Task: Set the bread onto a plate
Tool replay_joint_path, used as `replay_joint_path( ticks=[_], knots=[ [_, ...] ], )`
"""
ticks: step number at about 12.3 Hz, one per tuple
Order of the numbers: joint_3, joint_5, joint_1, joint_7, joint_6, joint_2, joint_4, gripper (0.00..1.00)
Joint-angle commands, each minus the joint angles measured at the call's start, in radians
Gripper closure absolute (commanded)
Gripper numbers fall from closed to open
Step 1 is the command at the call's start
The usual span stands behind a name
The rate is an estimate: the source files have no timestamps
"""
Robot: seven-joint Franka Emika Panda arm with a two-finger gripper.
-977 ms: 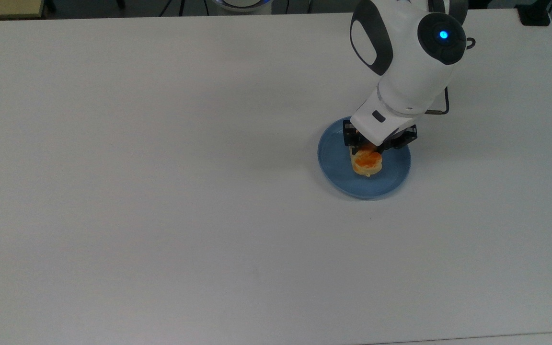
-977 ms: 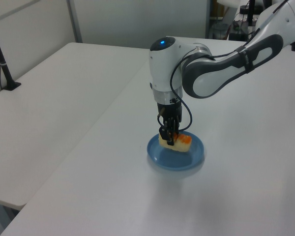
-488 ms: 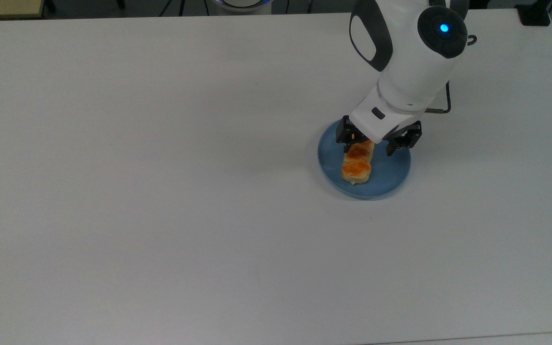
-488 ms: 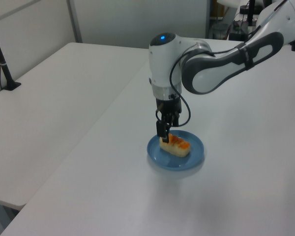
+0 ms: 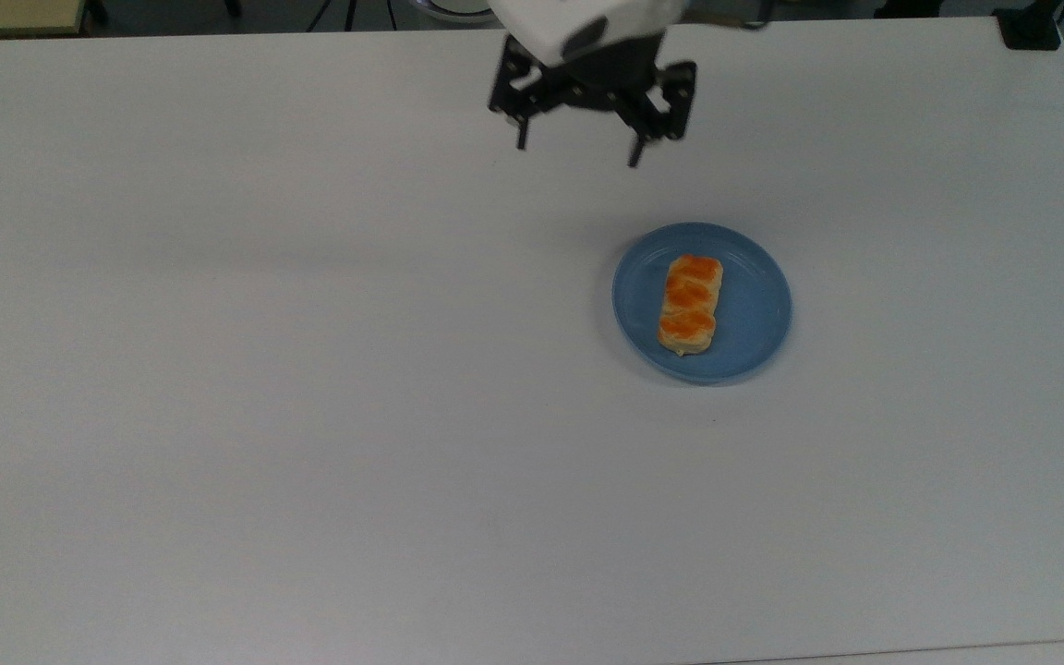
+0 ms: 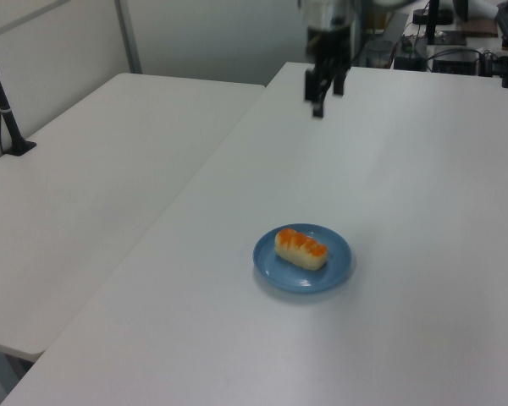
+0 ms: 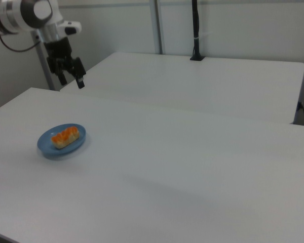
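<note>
Blue plate (image 5: 754, 277) holds bread (image 5: 690, 305) flat, inside the rim. Gripper (image 5: 578, 152) fingers apart, empty, well clear above the worktop (image 5: 264, 369). Best move: keep clear, no regrasp.

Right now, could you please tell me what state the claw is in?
Claw: open, holding nothing, raised above the table away from the bread on the plate.

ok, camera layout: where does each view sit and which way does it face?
Top view: overhead, looking down on the table; open gripper at the frame's top.
Left view: raised off one table end, looking along it; gripper at the far end.
Right view: lower, from the opposite side; gripper and wrist upper left.
All three share the bread lying on the plate.
</note>
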Motion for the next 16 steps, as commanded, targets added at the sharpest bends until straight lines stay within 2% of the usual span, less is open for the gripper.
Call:
replay_joint_path(
  ticks=[1,3,5,8,9,10,11,12,14,16],
  knots=[
    [0.000,-0.001,-0.105,-0.195,-0.143,-0.177,-0.064,0.00],
    [-0.011,0.003,-0.151,-0.312,-0.201,-0.248,-0.084,0.00],
    [-0.026,0.004,-0.191,-0.363,-0.192,-0.336,-0.171,0.00],
    [-0.025,0.004,-0.287,-0.478,-0.189,-0.355,-0.201,0.00],
    [-0.026,0.003,-0.294,-0.462,-0.179,-0.348,-0.208,0.00],
    [-0.064,0.004,-0.269,-0.337,-0.133,-0.348,-0.210,0.00],
    [-0.122,0.004,-0.190,-0.264,-0.104,-0.340,-0.212,0.00],
    [-0.181,0.003,-0.133,-0.251,-0.087,-0.323,-0.210,0.00],
    [-0.183,0.009,-0.131,-0.394,-0.076,-0.320,-0.222,0.00],
    [-0.180,0.009,-0.123,-0.374,0.023,-0.331,-0.282,0.00]
  ],
)
